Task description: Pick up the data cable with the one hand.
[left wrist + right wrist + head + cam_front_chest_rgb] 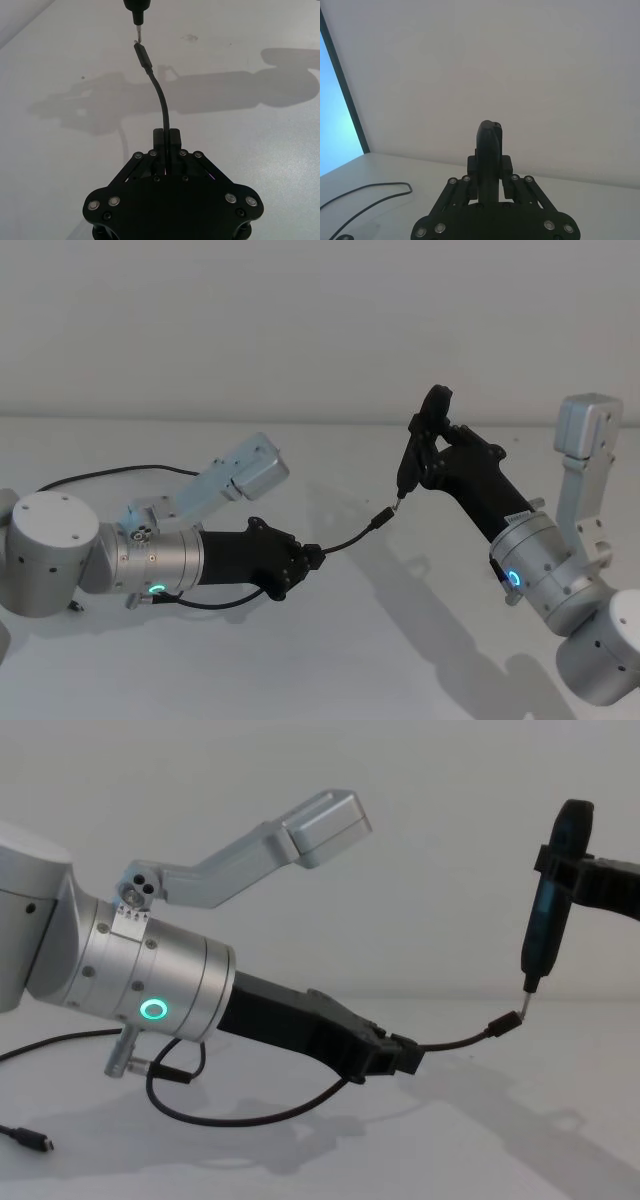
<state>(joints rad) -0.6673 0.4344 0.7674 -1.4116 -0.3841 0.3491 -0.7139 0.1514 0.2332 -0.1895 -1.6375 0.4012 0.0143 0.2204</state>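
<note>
**A:** What does the scene show?

**B:** A white table (pixel 330 640) in front of a plain pale wall, with 2 robot arms reaching in from either side.

**A:** Where is the data cable?

**B:** The data cable (pixel 345 539) is in the left gripper (pixel 312 558). Its 2 fingers are pressed together on the cord a short way behind the plug. From the fingers the cord arcs up and forward, off the table, to the small black plug (pixel 503 1023) with its short silvery tip. In the left wrist view the cord (pixel 161 97) runs straight out from between the closed fingers (pixel 174 137). The rest of the cable droops behind the gripper in a loop (pixel 240 1115) onto the table and trails off to the robot's left.

**A:** And the right arm?

**B:** The right gripper (pixel 432 445) is raised above the table on the robot's right, clamped on a thick black pen-shaped tool (pixel 552 890). The tool hangs nearly upright, point down. Its metal tip (pixel 526 985) sits just above the cable's plug, very close; I cannot tell whether the 2 touch.

**A:** Anything else?

**B:** A green ring (pixel 152 1011) glows on the left arm's silver wrist, and a 2nd small plug (pixel 38 1143) lies on the table at the chest view's lower left.
</note>
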